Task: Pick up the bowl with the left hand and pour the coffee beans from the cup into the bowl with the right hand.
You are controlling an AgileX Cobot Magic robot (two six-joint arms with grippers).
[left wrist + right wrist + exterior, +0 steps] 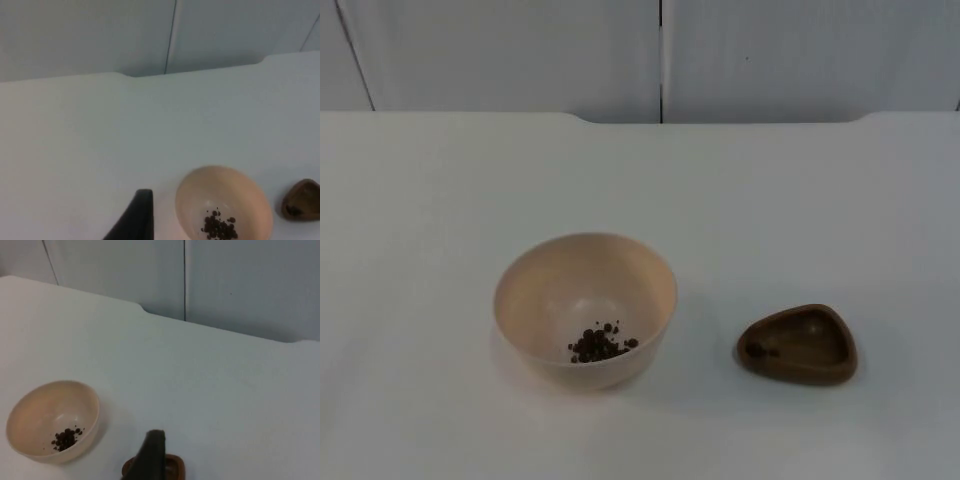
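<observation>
Beans (601, 344) lie in the cream bowl (584, 308), lower centre of the top view; brown cup (798, 345) sits well apart at lower right, near empty, both on the tabletop (470, 190). Pouring looks done. Left tool fingertip (136, 217) hangs high up, well away from the bowl, right tool fingertip (151, 456) high up too, not over the cup; cannot tell either tool's opening, nothing held. Next move, I judge: retreat.

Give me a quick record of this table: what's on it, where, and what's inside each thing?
bowl: beige, upright on the white table, left of the cup
bowl contents: small pile of coffee beans
cup: brown, rounded-triangle shape, upright, apart from the bowl
cup contents: nearly empty, a dark speck or two
left tool fingertip: high above table, well away from the bowl
right tool fingertip: high up, not above the cup
</observation>
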